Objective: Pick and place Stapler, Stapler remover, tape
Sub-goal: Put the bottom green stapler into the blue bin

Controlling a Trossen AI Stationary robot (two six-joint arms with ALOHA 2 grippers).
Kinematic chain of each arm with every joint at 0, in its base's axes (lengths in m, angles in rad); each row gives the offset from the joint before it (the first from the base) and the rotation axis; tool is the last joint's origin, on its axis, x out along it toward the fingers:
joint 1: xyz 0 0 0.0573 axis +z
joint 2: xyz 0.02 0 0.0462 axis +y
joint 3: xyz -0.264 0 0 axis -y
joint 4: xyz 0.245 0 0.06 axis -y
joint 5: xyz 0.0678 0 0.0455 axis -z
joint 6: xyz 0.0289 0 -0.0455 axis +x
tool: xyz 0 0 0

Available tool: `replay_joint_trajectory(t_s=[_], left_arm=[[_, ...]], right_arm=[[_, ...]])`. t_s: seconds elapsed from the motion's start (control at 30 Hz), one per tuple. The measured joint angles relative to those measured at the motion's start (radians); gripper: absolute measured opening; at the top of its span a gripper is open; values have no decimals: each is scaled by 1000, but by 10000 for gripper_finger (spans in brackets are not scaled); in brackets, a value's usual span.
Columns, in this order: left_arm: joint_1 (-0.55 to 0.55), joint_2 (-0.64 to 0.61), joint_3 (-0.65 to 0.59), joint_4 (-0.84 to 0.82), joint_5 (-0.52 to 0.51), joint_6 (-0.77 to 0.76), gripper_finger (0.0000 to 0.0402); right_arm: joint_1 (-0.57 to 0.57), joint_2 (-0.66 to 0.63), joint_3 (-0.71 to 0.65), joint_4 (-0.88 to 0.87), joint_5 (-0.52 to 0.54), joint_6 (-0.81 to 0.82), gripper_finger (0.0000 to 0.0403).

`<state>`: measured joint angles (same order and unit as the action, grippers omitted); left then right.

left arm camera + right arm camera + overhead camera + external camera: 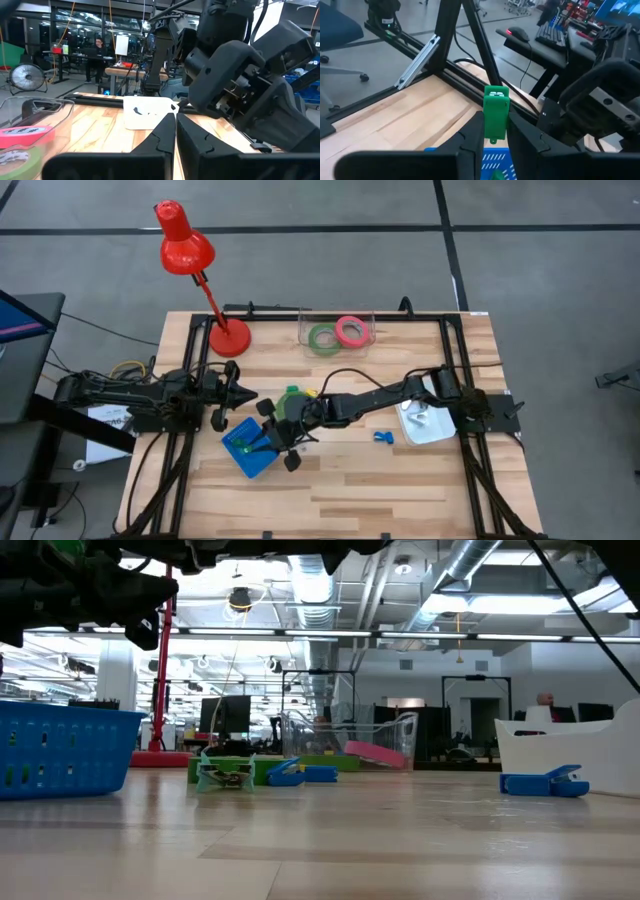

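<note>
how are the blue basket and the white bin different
The blue basket sits left of centre under the right gripper, which holds a green piece over it; the white bin sits by the table's right edge with no gripper above. The basket has slotted walls, the bin's look solid. Both are open-topped containers resting on the table.

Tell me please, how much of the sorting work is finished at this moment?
Partly done. Green and pink tape rings already lie in the clear container at the table's back. In hand: the right gripper holds a green piece above the blue basket. Left: a blue piece lies loose beside the white tray. The left gripper waits shut near the basket.
</note>
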<state>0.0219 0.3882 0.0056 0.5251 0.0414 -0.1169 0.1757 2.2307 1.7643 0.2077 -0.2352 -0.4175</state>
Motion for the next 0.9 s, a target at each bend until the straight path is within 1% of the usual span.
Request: replay_joint_trajectory(t_s=[0.43,0.57,0.9], left_arm=[[0,0,0,0,0,0,8],[0,0,0,0,0,0,8],[0,0,0,0,0,0,8]], right_arm=[[-1,0,0,-4,0,12,68],[-2,0,0,-45,8,61,68],[-6,0,-2,-179,9,63,68]])
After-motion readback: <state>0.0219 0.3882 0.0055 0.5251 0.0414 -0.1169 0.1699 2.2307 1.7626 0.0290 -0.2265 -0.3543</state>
